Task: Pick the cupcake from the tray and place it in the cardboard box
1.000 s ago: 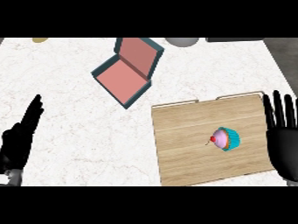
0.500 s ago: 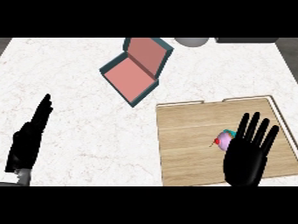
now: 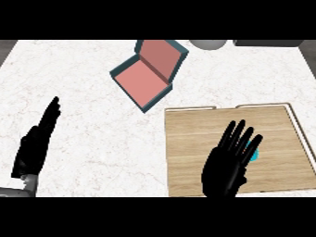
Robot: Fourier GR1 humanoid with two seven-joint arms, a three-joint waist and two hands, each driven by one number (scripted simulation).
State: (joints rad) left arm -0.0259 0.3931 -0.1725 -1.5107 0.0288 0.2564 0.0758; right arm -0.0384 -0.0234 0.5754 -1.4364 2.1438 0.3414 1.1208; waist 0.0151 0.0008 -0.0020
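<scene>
The cupcake (image 3: 255, 154) sits on the wooden tray (image 3: 194, 134); only a sliver of its teal wrapper shows past my fingers. My right hand (image 3: 227, 162) hovers over the tray with straight fingers, covering most of the cupcake. The open cardboard box (image 3: 145, 82), teal outside and pink inside, lies on the counter beyond the tray's far left corner, lid tilted up. My left hand (image 3: 35, 143) rests open at the left, fingers pointing away.
The white marble counter (image 3: 78, 74) spreads around everything. A grey round object (image 3: 208, 44) and a dark object (image 3: 268, 42) sit at the far edge, behind the box and tray.
My right hand has slid left from the tray's right side to above the cupcake, hiding most of it. The view has shifted slightly; the left hand stays resting.
</scene>
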